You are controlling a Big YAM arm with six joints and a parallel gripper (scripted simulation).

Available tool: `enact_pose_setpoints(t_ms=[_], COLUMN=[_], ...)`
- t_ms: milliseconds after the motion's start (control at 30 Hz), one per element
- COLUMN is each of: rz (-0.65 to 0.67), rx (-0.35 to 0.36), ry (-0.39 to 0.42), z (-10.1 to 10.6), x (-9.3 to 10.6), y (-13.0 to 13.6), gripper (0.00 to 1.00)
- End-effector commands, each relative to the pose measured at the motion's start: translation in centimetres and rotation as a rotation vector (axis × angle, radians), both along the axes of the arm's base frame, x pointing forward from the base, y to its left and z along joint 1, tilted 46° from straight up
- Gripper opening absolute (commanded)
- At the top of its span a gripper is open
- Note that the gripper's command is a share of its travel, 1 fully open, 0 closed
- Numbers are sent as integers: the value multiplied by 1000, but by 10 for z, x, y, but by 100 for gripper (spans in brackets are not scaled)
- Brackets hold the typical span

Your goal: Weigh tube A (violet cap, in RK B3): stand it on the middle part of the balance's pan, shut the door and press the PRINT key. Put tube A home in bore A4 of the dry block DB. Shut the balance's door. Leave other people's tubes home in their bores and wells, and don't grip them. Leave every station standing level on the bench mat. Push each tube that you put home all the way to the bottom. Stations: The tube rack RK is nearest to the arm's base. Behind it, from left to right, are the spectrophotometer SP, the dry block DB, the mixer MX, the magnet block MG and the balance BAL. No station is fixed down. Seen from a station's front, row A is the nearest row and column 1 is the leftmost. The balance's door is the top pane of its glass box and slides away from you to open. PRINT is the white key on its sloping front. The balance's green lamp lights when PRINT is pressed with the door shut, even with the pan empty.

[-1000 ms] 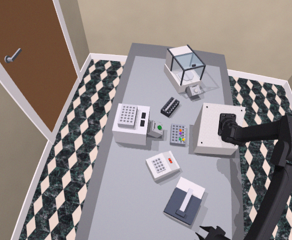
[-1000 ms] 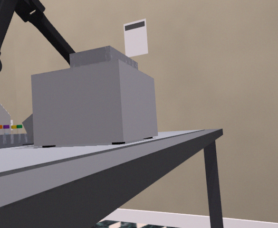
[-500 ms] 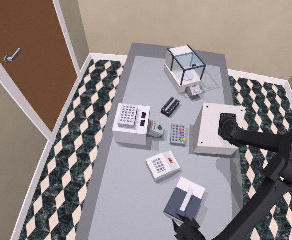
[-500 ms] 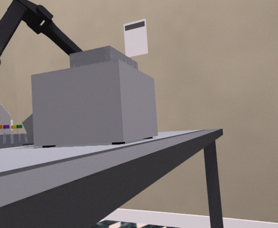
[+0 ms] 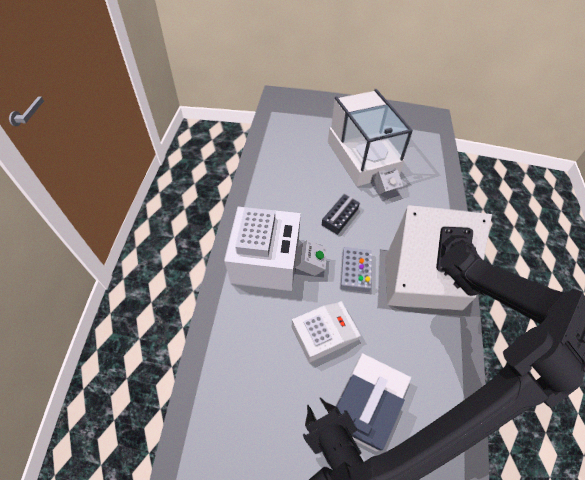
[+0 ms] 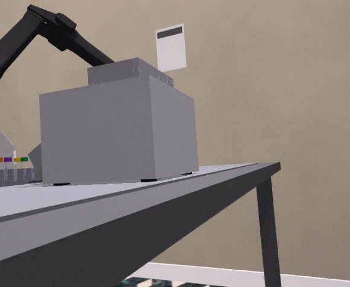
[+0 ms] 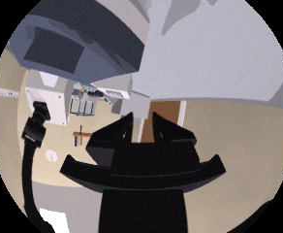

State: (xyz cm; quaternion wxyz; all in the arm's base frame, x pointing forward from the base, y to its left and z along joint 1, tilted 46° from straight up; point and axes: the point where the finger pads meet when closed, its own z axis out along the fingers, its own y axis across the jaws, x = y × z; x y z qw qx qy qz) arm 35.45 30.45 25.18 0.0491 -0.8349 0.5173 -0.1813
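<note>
Jaws (image 5: 319, 409) hang over the near end of the worktop (image 5: 261, 392), just left of the spectrophotometer (image 5: 372, 413); part-way spread with a narrow gap, nothing between them. Wrist view shows the two dark fingertips apart, only background in the gap. The black arm (image 5: 514, 299) runs from its base on the white pedestal (image 5: 416, 258) out to the right, folds back and sweeps down toward the bottom of the top view. Tube rack (image 5: 357, 269) sits just left of the pedestal; tube A (image 5: 361, 267), violet cap, stands upright in it among an orange cap (image 5: 361, 260), a green cap (image 5: 360, 277) and a yellow cap (image 5: 367, 279). Exact bore is hard to read at this size. Exterior view shows the same caps in a row at far left, violet one (image 6: 8, 159) second, upright, tubes seated in the rack. Dry block (image 5: 325, 330) lies between the rack and the spectrophotometer, tilted relative to the worktop edge, its bores look unfilled. Mixer (image 5: 262, 246) sits left of the rack, a small unit with a green button (image 5: 319, 254) against its right side. Magnet block (image 5: 340, 213) is the dark slotted piece behind the rack. Balance (image 5: 370, 135) at the far end, glass box upright, white PRINT key (image 5: 393, 181) on its front; top pane position can't be judged from here. Brown door (image 5: 49, 118) at upper left.
</note>
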Motion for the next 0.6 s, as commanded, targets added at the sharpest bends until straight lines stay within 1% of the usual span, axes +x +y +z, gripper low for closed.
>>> enact_pose_setpoints(t_ms=[0,33,100,133,200,233,267,300,333,367,400,433,467,533,567], rz=[-21,-47,-47,-56,-129,-123,-118,-119,-119,-119,-144,-171,-180,-181,-206], rx=[-13,-29,-29,-37,-34,-41,-38,-52,-52,-52,-29,-48,-49,-58,-44], ry=[20,49,49,62,94,103,98,112,112,112,105,146,153,161,167], z=[-6,-10,-10,-18,-23,-27,-37,-49,-53,-56,-45,-50,-54,-76,-68], x=[27,30,30,34,46,51,57,57,62,66,80,79,84,87,98], y=[-9,-16,-16,-23,-33,-39,-44,-53,-59,-64,-63,-73,-79,-95,-98], gripper=[30,30,30,30,30,30,30,30,30,30,30,30,30,30,30])
